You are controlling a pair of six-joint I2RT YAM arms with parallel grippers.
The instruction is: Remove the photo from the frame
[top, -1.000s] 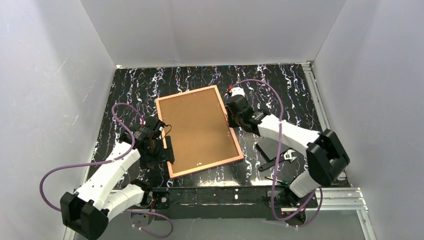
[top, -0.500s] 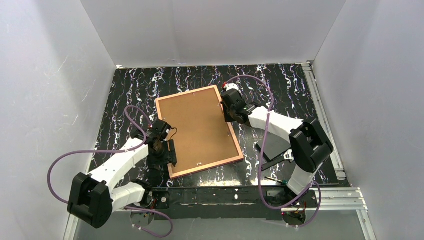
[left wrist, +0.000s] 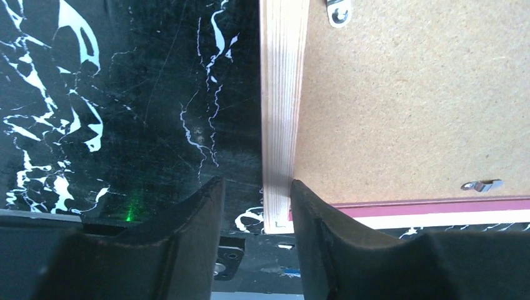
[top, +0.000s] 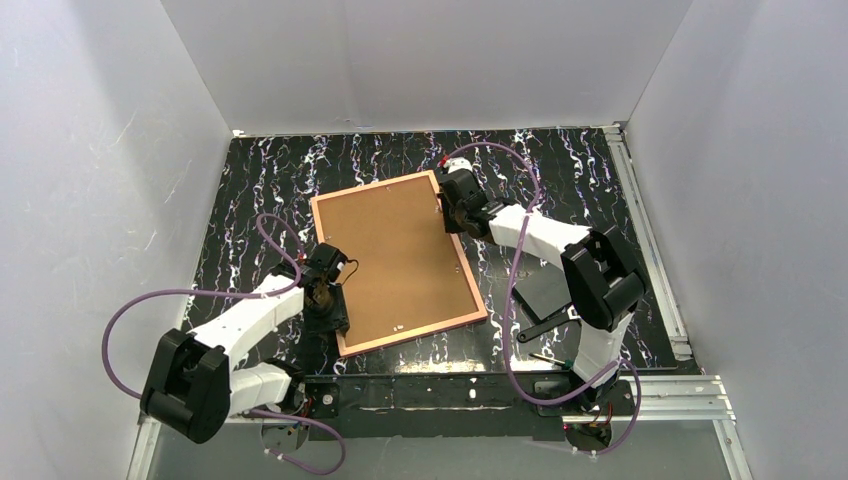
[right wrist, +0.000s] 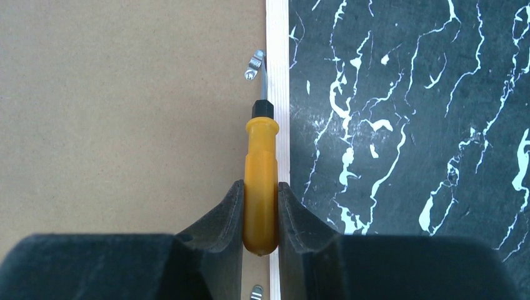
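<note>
The frame (top: 412, 337) lies face down on the black marbled table, its brown backing board (top: 395, 255) up. The photo is hidden beneath that board. My left gripper (top: 328, 300) straddles the frame's pale side rail (left wrist: 278, 112) near its near-left corner. In the left wrist view the left gripper (left wrist: 253, 200) is open: the right finger touches the rail and the left finger stands clear of it. My right gripper (top: 450, 207) is at the frame's far right edge. There the right gripper (right wrist: 260, 200) is shut on an orange-handled screwdriver (right wrist: 260, 150), whose tip reaches a metal tab (right wrist: 254, 65).
More metal tabs (left wrist: 481, 185) hold the board along its edges. A dark flat plate (top: 545, 290), a wrench (top: 545, 322) and a small green-tipped tool (top: 552, 358) lie at the near right. White walls enclose the table on three sides.
My left gripper has moved in onto the frame's left rail and its jaws have narrowed. My right gripper has slid farther along the right edge with the screwdriver.
</note>
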